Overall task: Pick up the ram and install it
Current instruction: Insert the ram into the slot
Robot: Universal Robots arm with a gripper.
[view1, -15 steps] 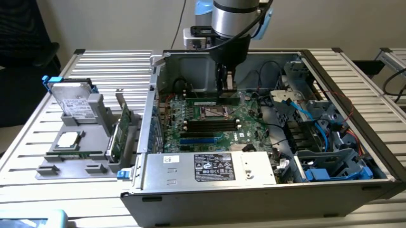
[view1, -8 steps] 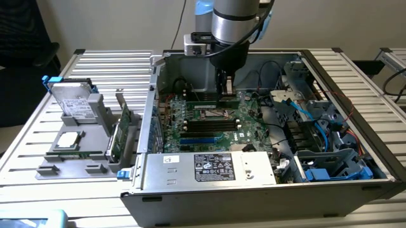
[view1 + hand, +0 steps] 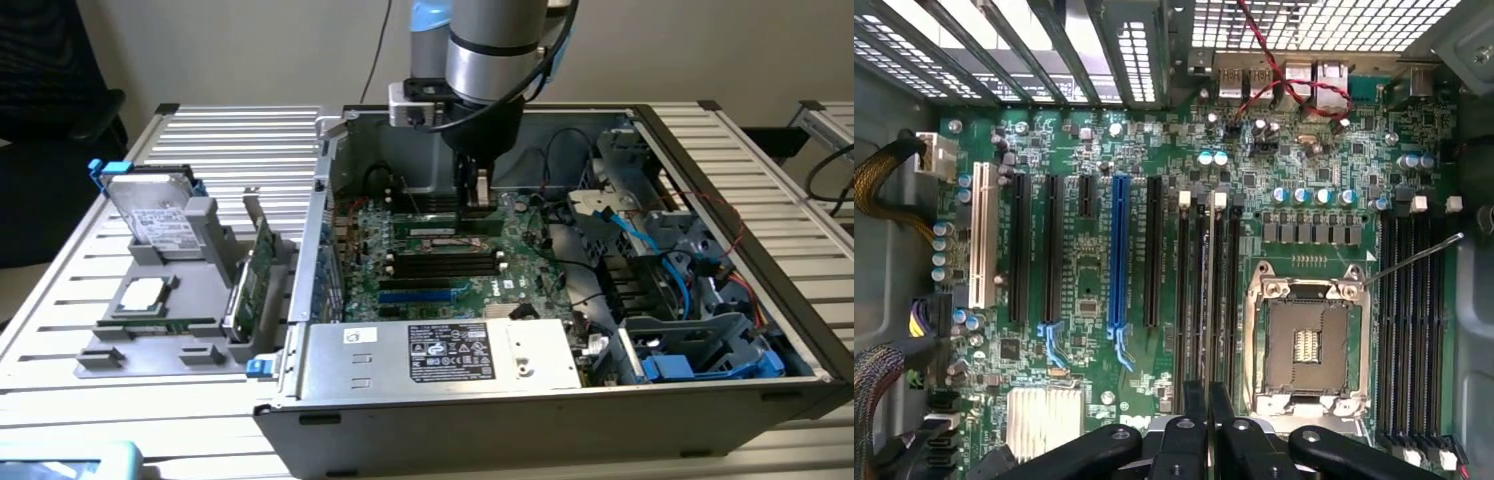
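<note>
Your hand point(image 3: 475, 203) is down inside the open computer case point(image 3: 534, 420), over the motherboard point(image 3: 514, 262), and it is closed on the ram point(image 3: 427, 213). In the wrist view the two fingers point(image 3: 1194, 425) stand close together with the thin stick point(image 3: 1211, 280) edge-on between them, so the grip looks firm and centred.

The picking-up is done, judging from how things lie. The ram is off the desk point(image 3: 220, 140) and well apart from the grey holder point(image 3: 200, 245) at the exterior view's left, where other parts sit.

The ram runs along one of the long black memory slots point(image 3: 1197, 290) just beside the empty CPU socket point(image 3: 1306, 345), on the side away from the other bank of slots point(image 3: 1414, 320). It lines up with the slot's length, with the white latches point(image 3: 1220, 199) at the slot's far end visible past it.

What you cannot read from here is exact depth. The stick is still held above the slot, clear of its mouth, so its lower edge is not yet seated. Nor have the latches snapped in.

So count the task as partly done: grasp and placement over the slot are made; seating, latching and letting go are still to come.
</note>
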